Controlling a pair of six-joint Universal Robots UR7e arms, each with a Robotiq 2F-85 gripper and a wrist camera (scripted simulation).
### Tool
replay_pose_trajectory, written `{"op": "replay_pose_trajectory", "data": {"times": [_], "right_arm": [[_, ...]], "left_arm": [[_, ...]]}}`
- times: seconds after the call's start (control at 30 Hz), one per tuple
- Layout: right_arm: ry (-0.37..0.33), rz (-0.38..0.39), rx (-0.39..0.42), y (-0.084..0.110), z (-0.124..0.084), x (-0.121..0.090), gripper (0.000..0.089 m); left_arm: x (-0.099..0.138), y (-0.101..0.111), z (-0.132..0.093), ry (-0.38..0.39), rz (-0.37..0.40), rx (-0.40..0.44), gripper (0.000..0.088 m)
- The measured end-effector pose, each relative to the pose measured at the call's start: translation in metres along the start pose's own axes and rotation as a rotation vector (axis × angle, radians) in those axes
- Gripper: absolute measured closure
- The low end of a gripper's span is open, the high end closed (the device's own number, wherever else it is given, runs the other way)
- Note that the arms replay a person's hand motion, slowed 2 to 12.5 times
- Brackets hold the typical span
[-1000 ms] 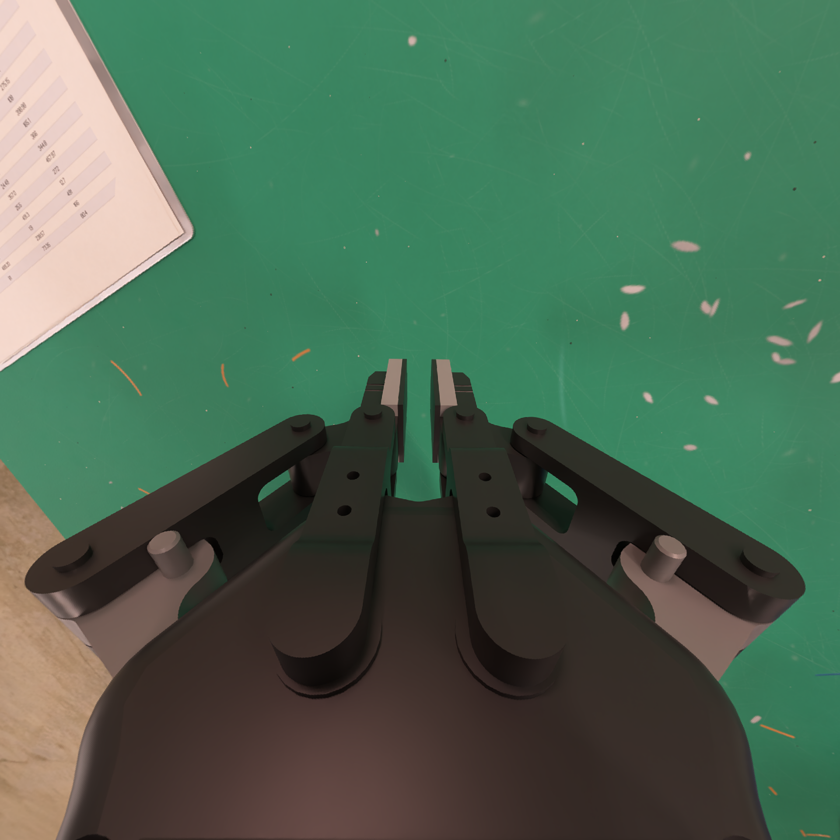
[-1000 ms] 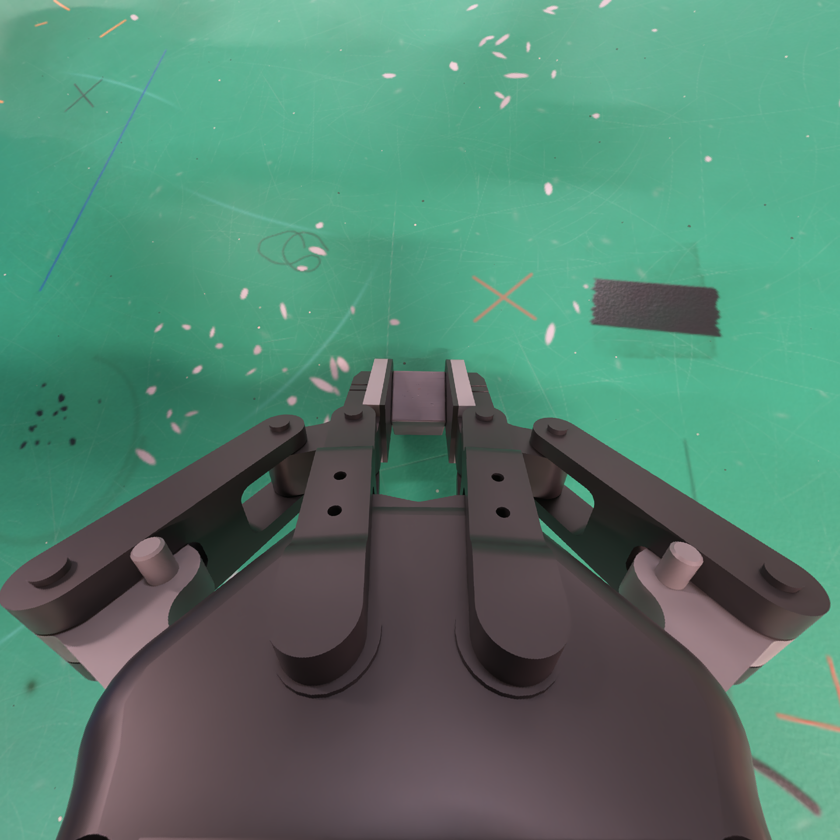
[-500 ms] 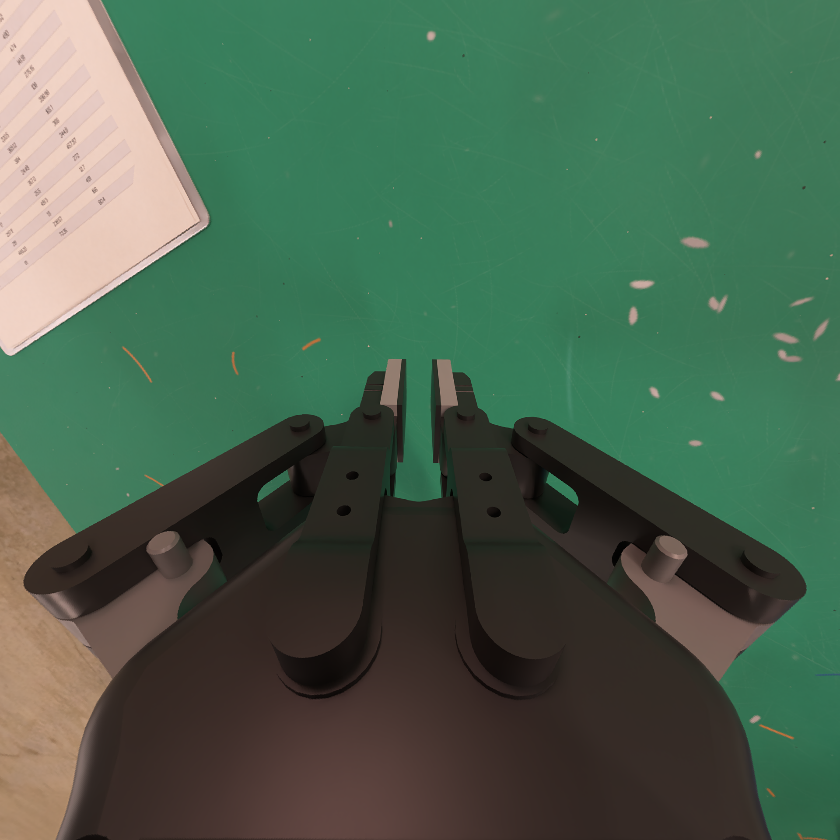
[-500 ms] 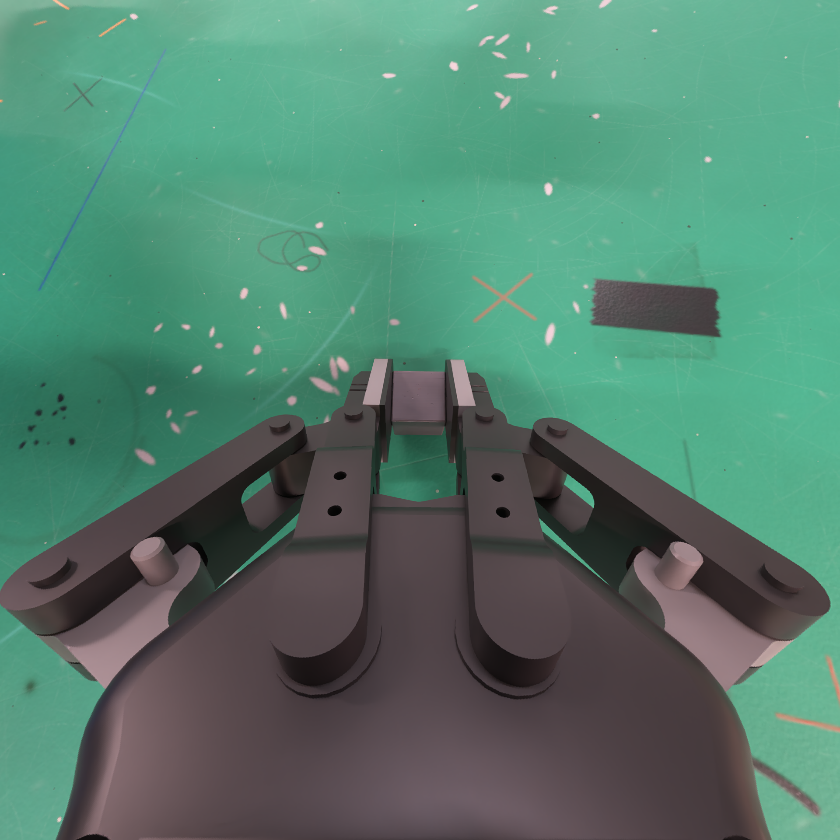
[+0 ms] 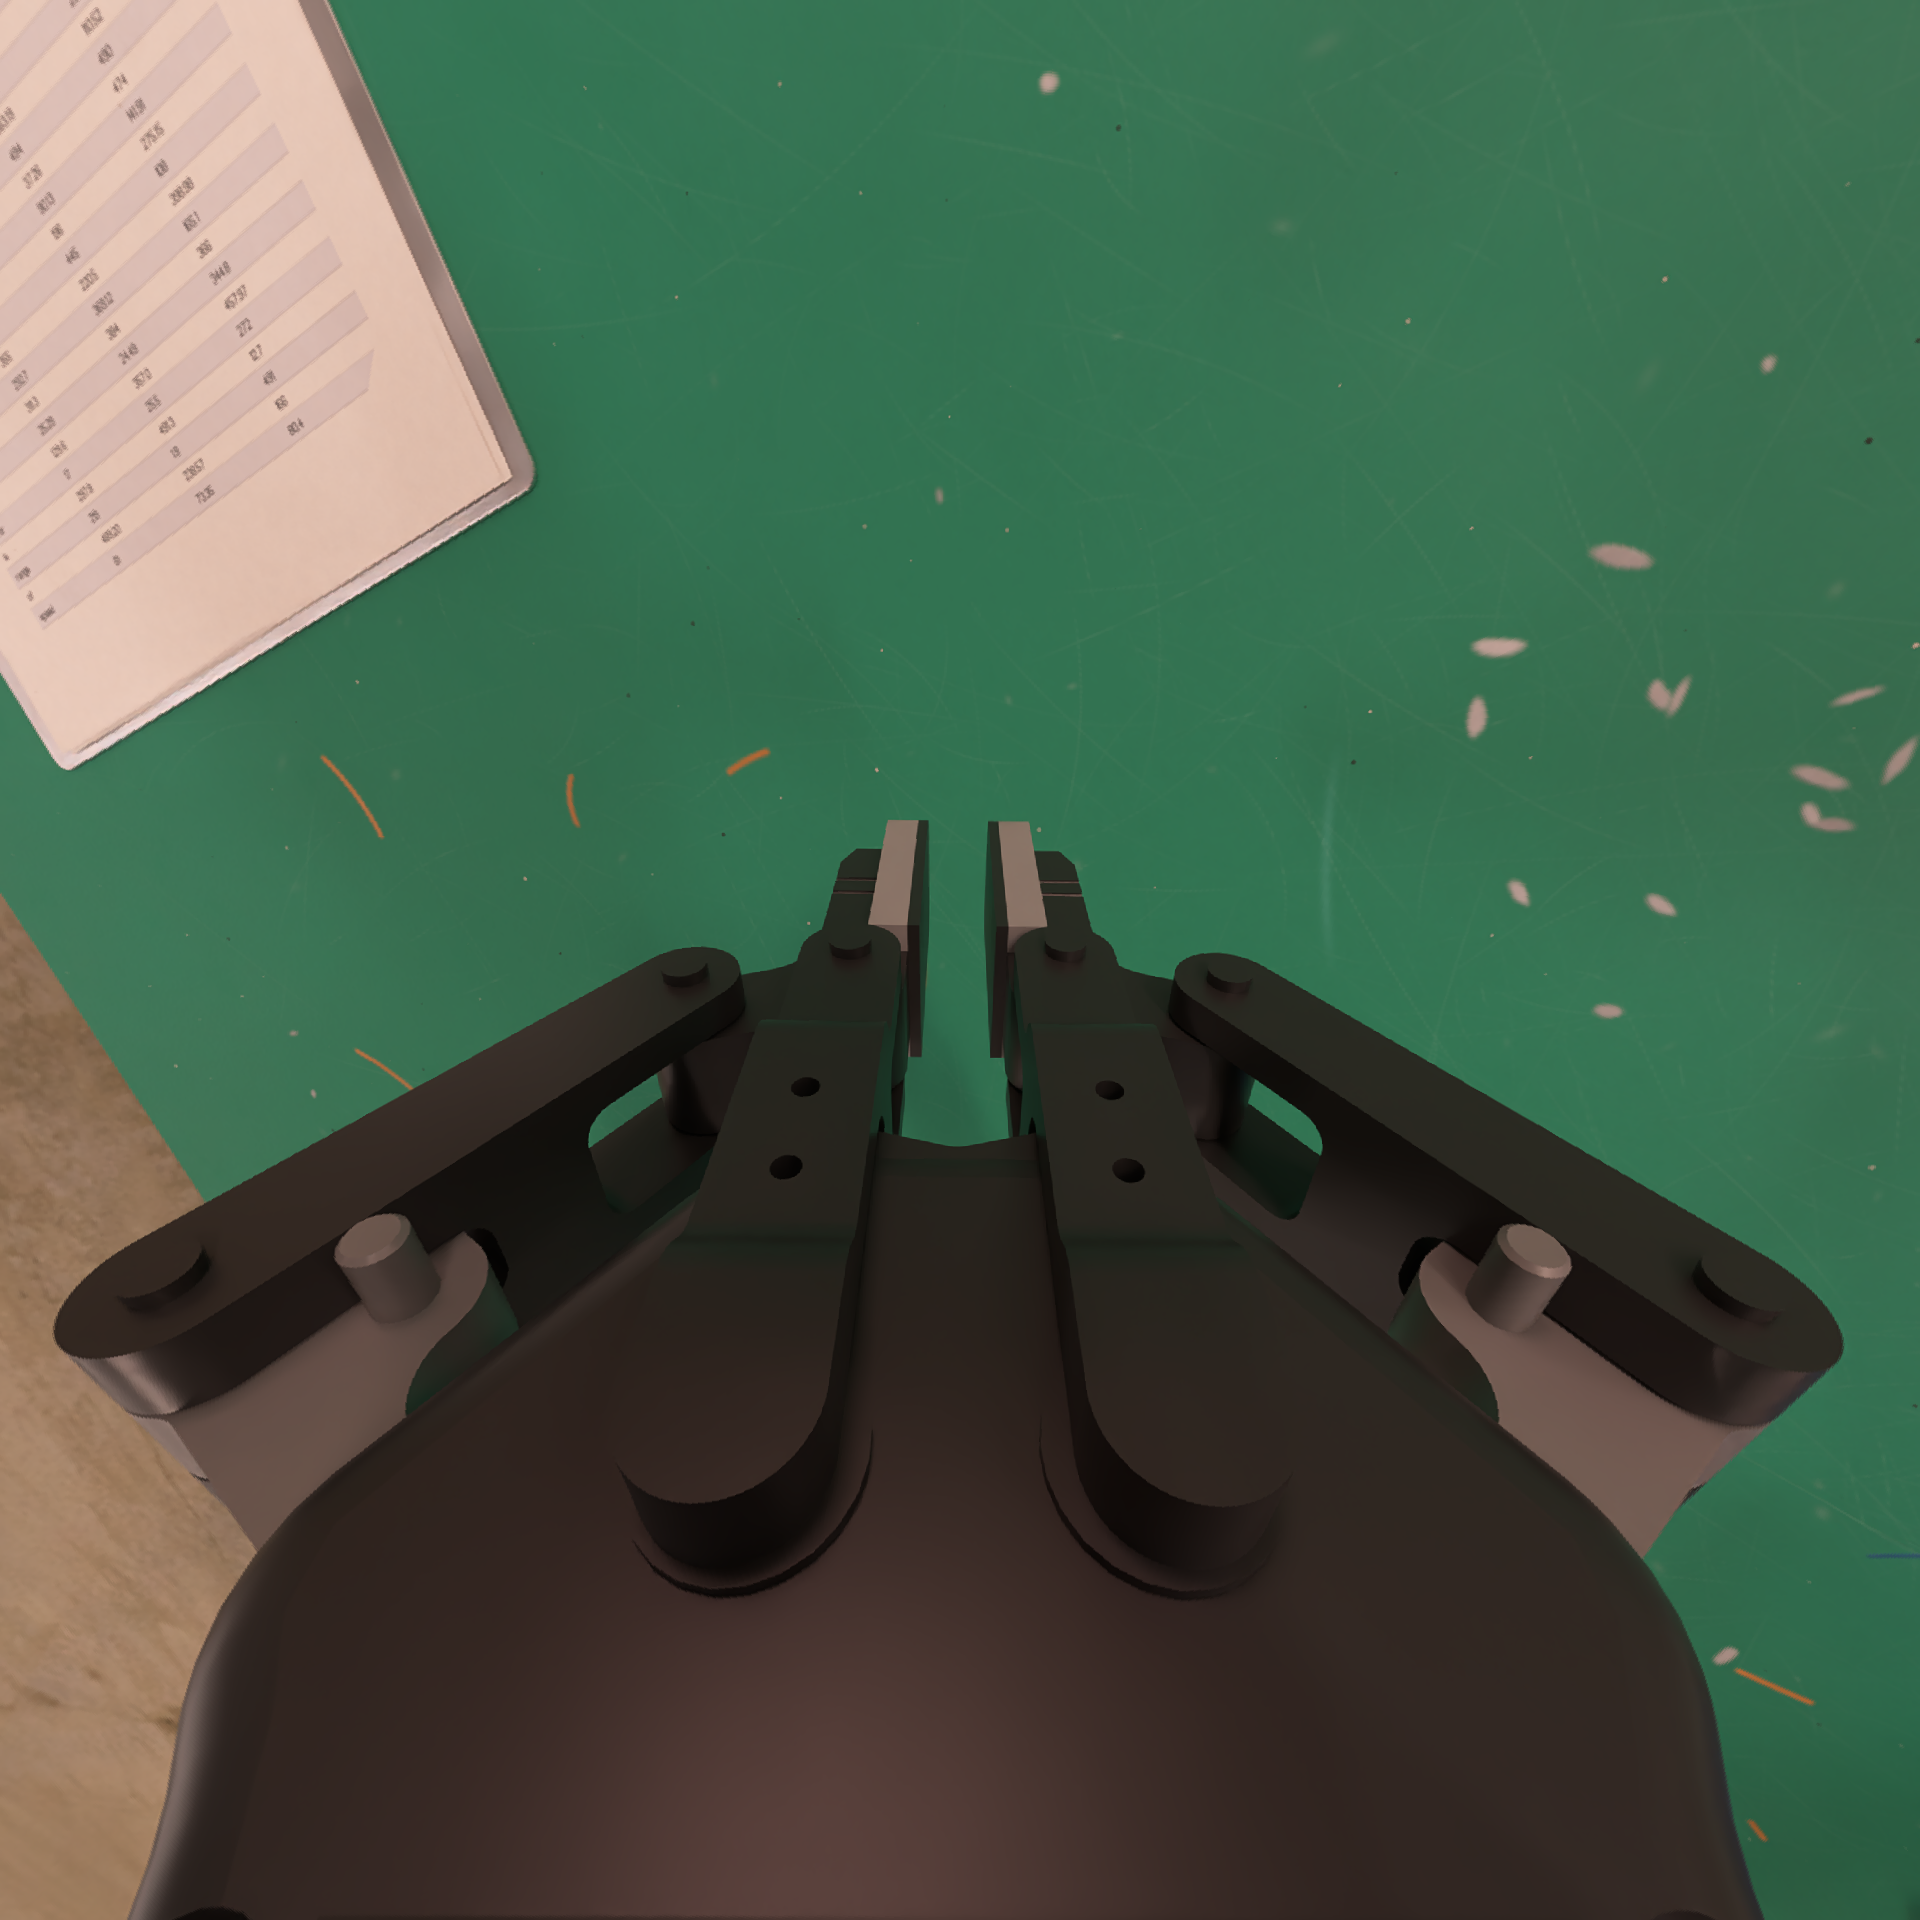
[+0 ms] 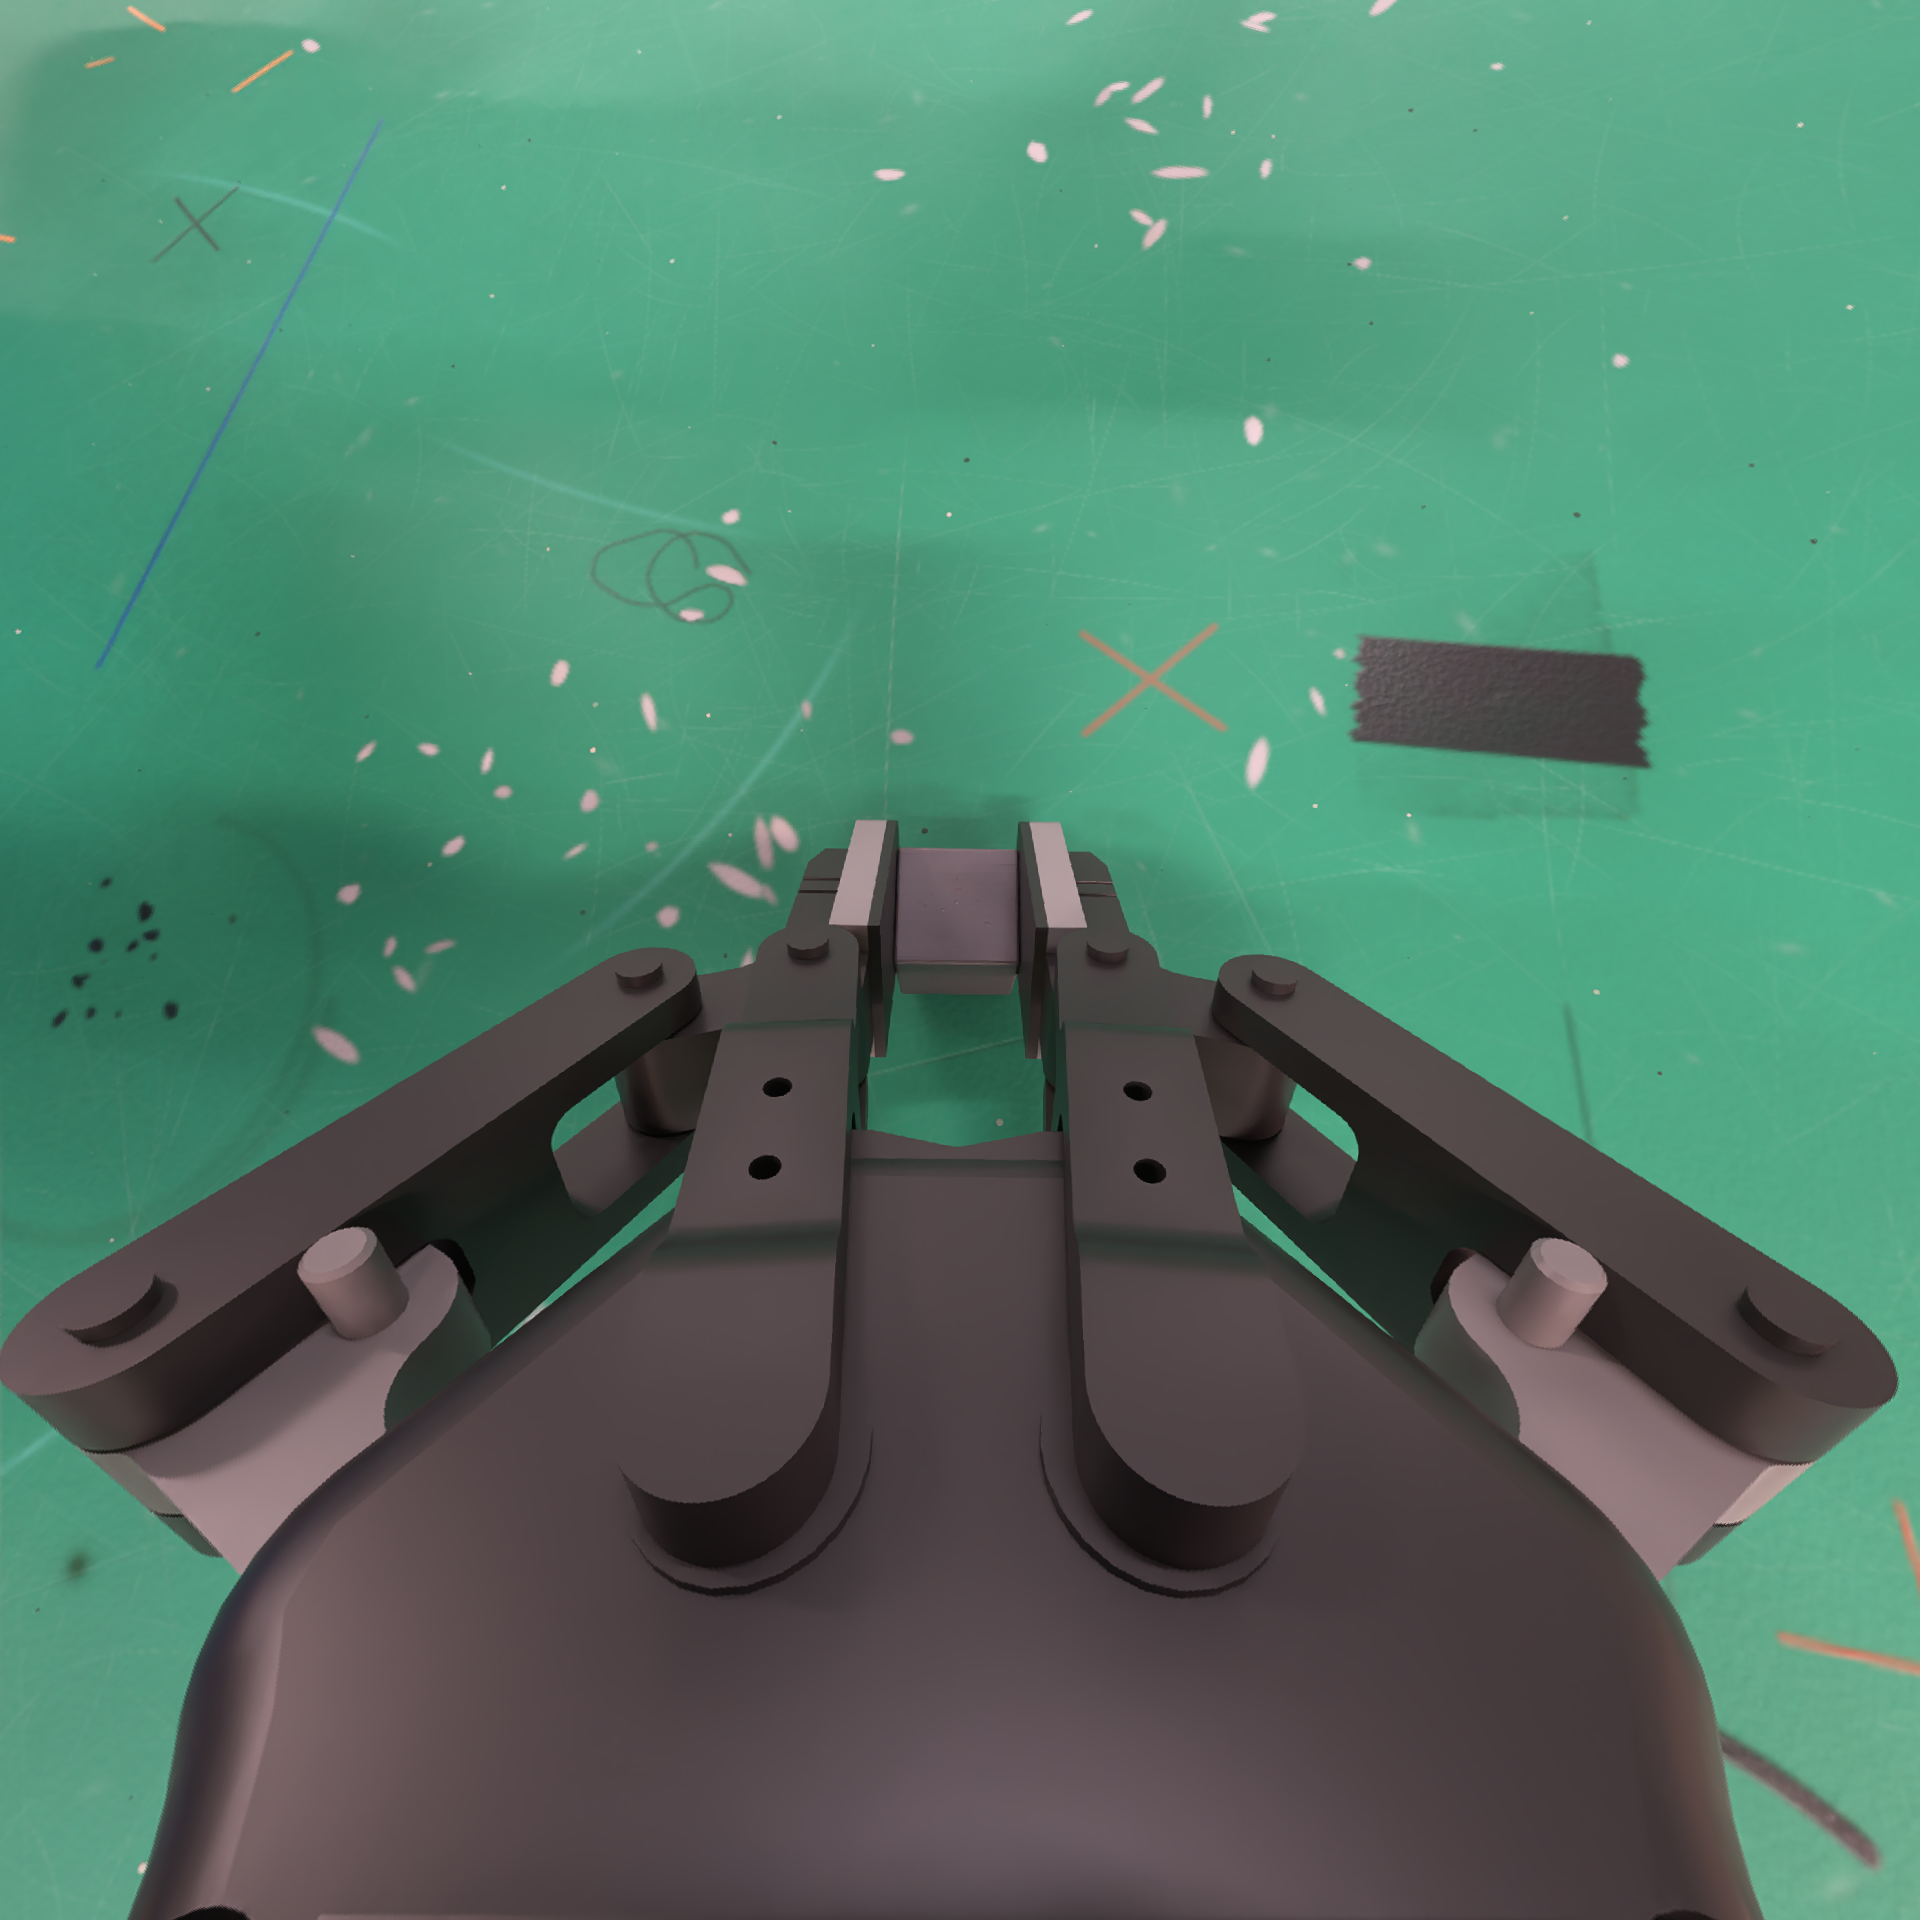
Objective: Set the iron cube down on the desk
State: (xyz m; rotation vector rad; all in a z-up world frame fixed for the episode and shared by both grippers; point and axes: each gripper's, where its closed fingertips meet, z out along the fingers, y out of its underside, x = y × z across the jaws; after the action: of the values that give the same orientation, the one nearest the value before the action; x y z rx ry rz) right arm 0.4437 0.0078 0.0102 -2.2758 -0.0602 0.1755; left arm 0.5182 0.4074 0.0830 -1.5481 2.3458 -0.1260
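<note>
The iron cube (image 6: 956, 909) is a small dark grey block held between the pads of my right gripper (image 6: 956, 873). The gripper is shut on it above the green desk mat (image 6: 935, 416); the gripper's shadow lies just ahead on the mat, and I cannot tell whether the cube touches the mat. My left gripper (image 5: 957, 873) hangs over the green mat (image 5: 1143, 416) with its jaws nearly closed, a narrow gap between the pads and nothing in it. The cube does not show in the left wrist view.
A clipboard with a printed sheet (image 5: 187, 343) lies on the mat at the upper left of the left wrist view. The tan desk surface (image 5: 73, 1299) shows past the mat's left edge. A strip of black tape (image 6: 1496, 701) and an orange cross mark (image 6: 1151, 681) lie ahead right of the right gripper.
In the left wrist view the clipboard has slid right and slightly up, so the left gripper has drifted toward it. The right gripper and the cube have not moved.
</note>
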Motion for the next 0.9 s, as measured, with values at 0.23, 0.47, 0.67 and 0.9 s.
{"op": "replay_pose_trajectory", "data": {"times": [0.23,0.47,0.67,0.9], "right_arm": [[0.004,-0.004,0.000,0.000,0.000,0.000,0.0693],[0.008,-0.009,-0.001,0.000,0.000,0.000,0.0693],[0.010,-0.012,-0.001,0.000,0.000,0.000,0.0693],[0.010,-0.012,-0.001,0.000,0.000,0.000,0.0693]], "left_arm": [[-0.003,0.002,-0.002,-0.007,-0.010,0.004,0.0783],[-0.006,0.003,-0.004,-0.016,-0.021,0.009,0.0784],[-0.010,0.005,-0.005,-0.027,-0.034,0.016,0.0784],[-0.018,0.001,-0.006,-0.044,-0.057,0.054,0.0783]]}}
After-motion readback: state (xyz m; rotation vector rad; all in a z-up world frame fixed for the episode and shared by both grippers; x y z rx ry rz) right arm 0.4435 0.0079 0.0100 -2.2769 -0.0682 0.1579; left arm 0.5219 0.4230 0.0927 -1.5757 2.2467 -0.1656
